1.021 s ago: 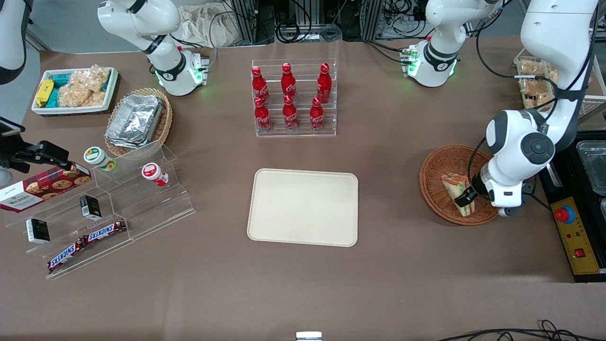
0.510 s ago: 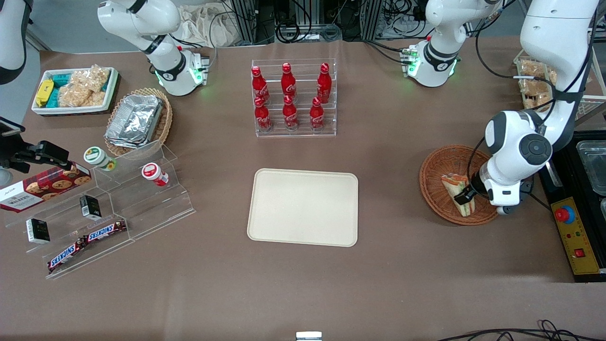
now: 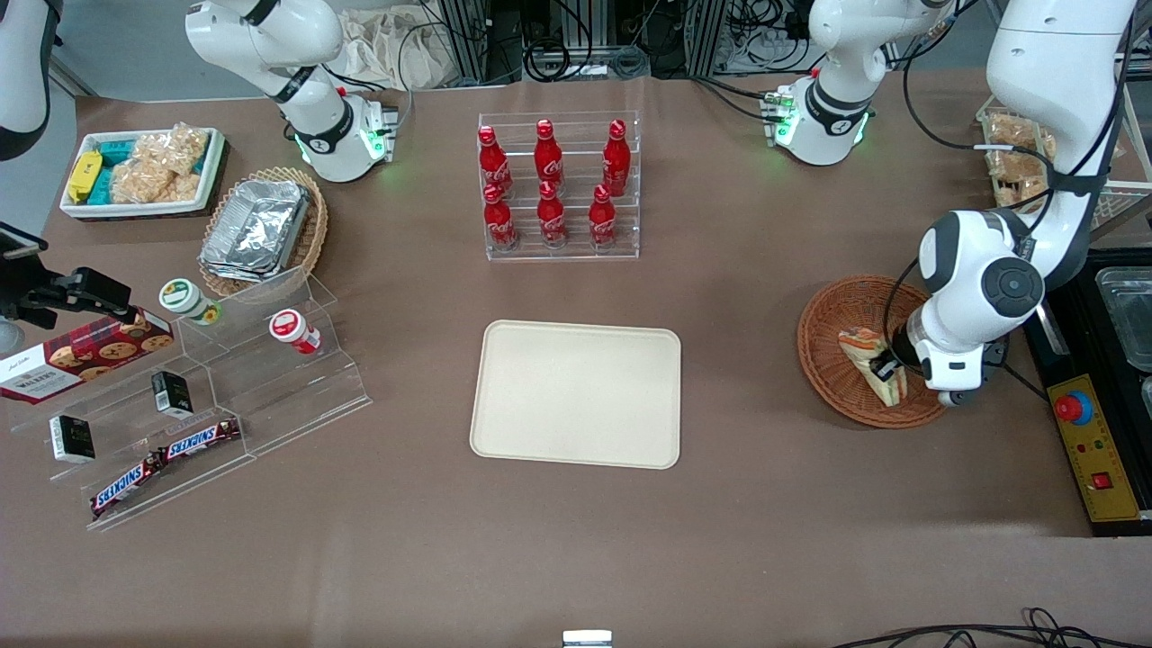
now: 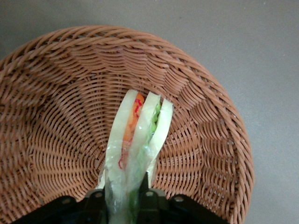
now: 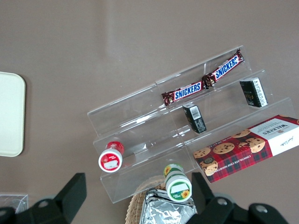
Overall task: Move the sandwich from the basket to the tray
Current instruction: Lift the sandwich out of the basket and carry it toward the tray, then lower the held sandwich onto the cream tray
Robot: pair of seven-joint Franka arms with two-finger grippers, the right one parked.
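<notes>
The sandwich (image 3: 866,353) is a wrapped white-bread wedge with green and orange filling, held over the reddish-brown wicker basket (image 3: 832,360) toward the working arm's end of the table. My left gripper (image 3: 887,367) is shut on the sandwich, its fingers pinching the wedge on both sides. In the left wrist view the sandwich (image 4: 135,140) stands on edge between the gripper's (image 4: 125,205) fingers, above the basket's woven floor (image 4: 60,116). The cream-beige tray (image 3: 576,394) lies bare at the table's middle, apart from the basket.
A clear rack of red cola bottles (image 3: 551,184) stands farther from the front camera than the tray. A stepped acrylic shelf (image 3: 216,387) with snacks, a tan basket of foil containers (image 3: 261,229) and a white snack bin (image 3: 144,171) lie toward the parked arm's end.
The gripper, shut on the sandwich, has lowered slightly and shifted a little away from the front camera; the sandwich has tilted with it in the basket.
</notes>
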